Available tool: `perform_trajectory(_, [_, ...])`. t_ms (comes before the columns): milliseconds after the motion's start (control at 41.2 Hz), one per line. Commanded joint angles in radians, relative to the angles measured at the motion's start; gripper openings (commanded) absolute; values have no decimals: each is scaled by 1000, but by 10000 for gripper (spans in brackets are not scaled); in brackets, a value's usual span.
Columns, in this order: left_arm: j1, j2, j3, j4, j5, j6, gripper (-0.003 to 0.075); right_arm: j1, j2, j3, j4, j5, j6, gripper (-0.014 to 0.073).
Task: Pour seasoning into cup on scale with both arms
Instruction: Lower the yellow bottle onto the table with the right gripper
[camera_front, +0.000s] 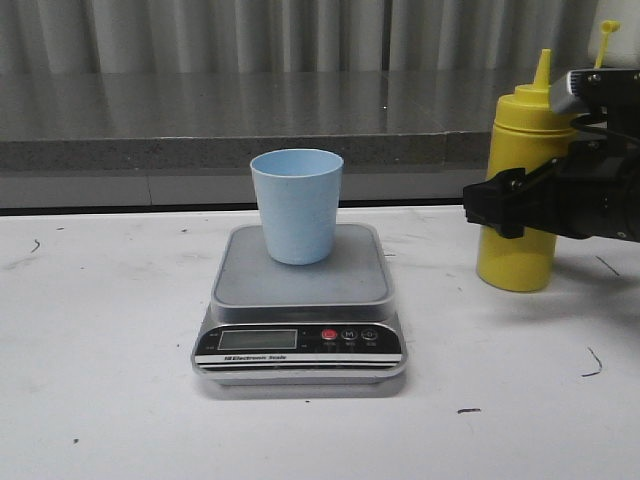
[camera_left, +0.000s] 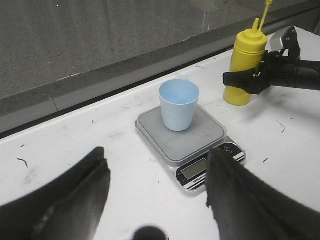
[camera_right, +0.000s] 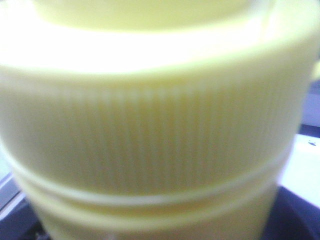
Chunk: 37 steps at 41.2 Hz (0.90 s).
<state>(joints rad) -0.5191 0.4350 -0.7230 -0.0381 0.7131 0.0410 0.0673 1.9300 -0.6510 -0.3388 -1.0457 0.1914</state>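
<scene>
On the white table (camera_front: 100, 400), the scale (camera_front: 300, 300) is set in the middle, and the blue cup (camera_front: 296, 204) is stood upright on its steel plate. The yellow seasoning bottle (camera_front: 520, 180) is stood off to the right, well apart from the scale, with its cap strap sticking up. The right gripper (camera_front: 497, 207) is placed around the bottle's middle; whether it is squeezed tight cannot be told. In the right wrist view only the ridged bottle collar (camera_right: 150, 145) is seen, very close and blurry. The left gripper (camera_left: 155, 200) is held part open above the table, with nothing in it.

For this step to be done well, the bottle should be gripped firmly but not squashed. It should be kept upright while lifted, so nothing is spilled early. The cup should not be bumped.
</scene>
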Motion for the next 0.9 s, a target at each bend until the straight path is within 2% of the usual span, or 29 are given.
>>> perform_trajectory(0, [1,7,-24,-5,-86,-6,419,-7,-47,-20,11,-74,-11,598])
perform_trajectory(291, [1,7,-24,-5,-86,-6,419,-7,-76,9,11,-78,-11,598])
perform_trajectory(656, [1,7,-24,-5,-86,-6,419,-7,-196,169,11,-67,-11,598])
perform_trajectory(874, [1,7,-24,-5,-86,-6,419,-3,-307,258,10,83,0,598])
